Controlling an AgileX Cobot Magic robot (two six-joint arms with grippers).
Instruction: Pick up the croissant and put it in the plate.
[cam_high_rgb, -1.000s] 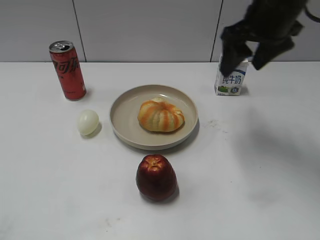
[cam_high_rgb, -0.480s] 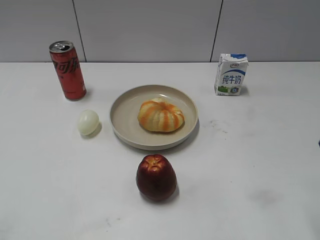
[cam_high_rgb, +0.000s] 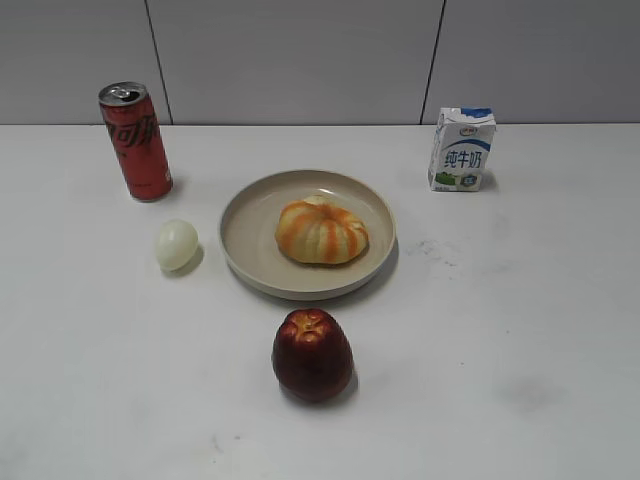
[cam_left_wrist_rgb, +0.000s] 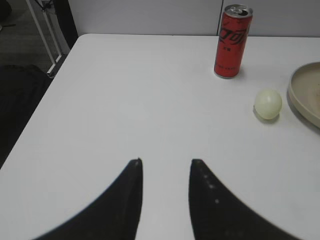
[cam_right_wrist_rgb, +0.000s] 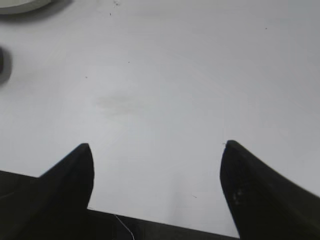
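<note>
Orange and cream stripes show me where the croissant (cam_high_rgb: 322, 231) is: it sits inside the plate (cam_high_rgb: 250, 252), a little right of the middle, and nothing is touching it. So I think the job is done. The bun is in the plate and I have let it go.

My left gripper (cam_left_wrist_rgb: 165, 162) hangs over bare white table (cam_left_wrist_rgb: 125, 100), far from the food. Its two black fingers are a small way apart and hold nothing. From there I can see the red can (cam_left_wrist_rgb: 233, 41), the pale ball (cam_left_wrist_rgb: 268, 104) and just the edge of the plate (cam_left_wrist_rgb: 305, 97).

My right gripper (cam_right_wrist_rgb: 156, 146) is spread wide, with only table between its fingers. It holds nothing too. A bit of the plate's rim (cam_right_wrist_rgb: 22, 5) peeks in at the top left corner of its view.

In the front view no arm shows at all. The apple (cam_high_rgb: 313, 354) stands near the plate in front, and the milk box (cam_high_rgb: 462, 149) stands at the back right.

A second ago my right arm was a big dark shape up in front of the milk box. Half a second ago it was already gone from that view, and now it is gone too. Nothing on the table has moved.

For the next move I need very little: keep both arms back and leave the plate alone.
</note>
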